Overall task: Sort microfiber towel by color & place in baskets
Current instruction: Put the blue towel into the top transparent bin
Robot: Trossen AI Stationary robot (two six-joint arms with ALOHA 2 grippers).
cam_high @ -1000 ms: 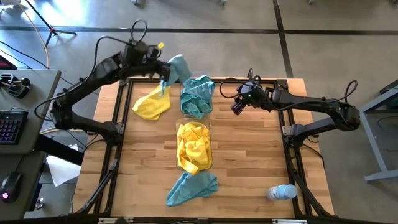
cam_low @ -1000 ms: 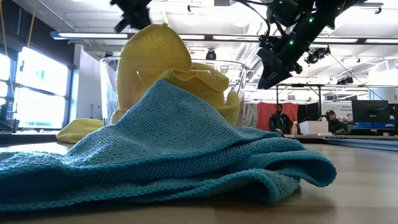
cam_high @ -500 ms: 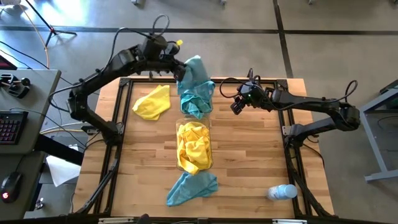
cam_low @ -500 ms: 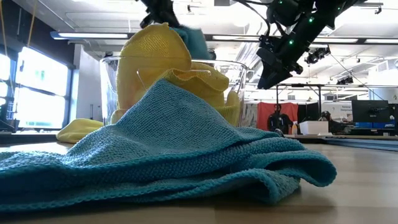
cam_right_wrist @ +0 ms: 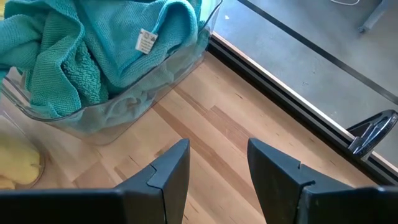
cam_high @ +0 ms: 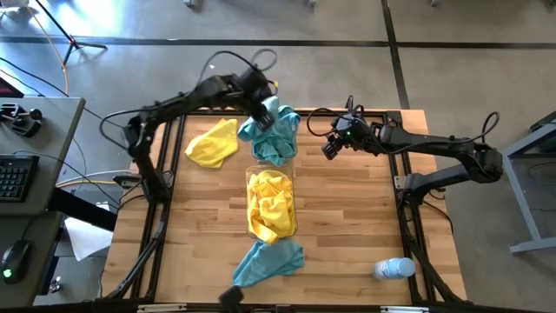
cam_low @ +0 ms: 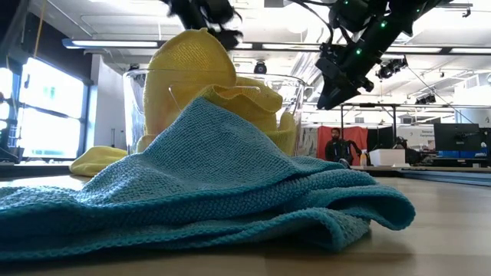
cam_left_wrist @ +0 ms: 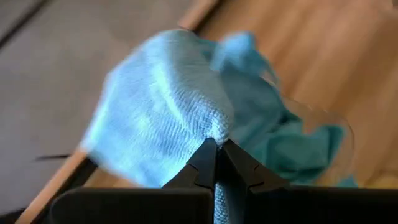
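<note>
My left gripper [cam_high: 267,108] is over the far clear basket [cam_high: 275,139] and is shut on a teal towel [cam_left_wrist: 158,106]. That basket holds more teal towels [cam_right_wrist: 93,56]. The near basket [cam_high: 271,205] is heaped with yellow towels [cam_low: 196,73]. A loose yellow towel [cam_high: 213,143] lies flat on the table left of the far basket. A loose teal towel [cam_high: 269,261] lies flat near the table's near edge and fills the low view's foreground [cam_low: 207,184]. My right gripper [cam_right_wrist: 214,158] hangs open above bare wood, right of the far basket [cam_high: 331,146]. My left gripper pinches a bunched peak of the teal towel [cam_left_wrist: 214,130] between its two shut fingers [cam_left_wrist: 202,162]. It comes from above, slanting from the table's far-left side. The towel drapes down from the fingers, and its lower part rests on the teal towels in the far basket [cam_high: 271,130].
A clear plastic bottle [cam_high: 395,268] lies on its side near the table's near-right corner. Black frame rails [cam_high: 401,187] run along the table's left, right and far edges. Open wood lies right of the two baskets. People sit in the room beyond [cam_low: 335,146].
My left gripper has swung from past the table's far-left edge toward the right, carrying the teal towel over the far basket. The towel hung spread out before; now it is lower and bunched on the teal pile. The right arm has kept still.
</note>
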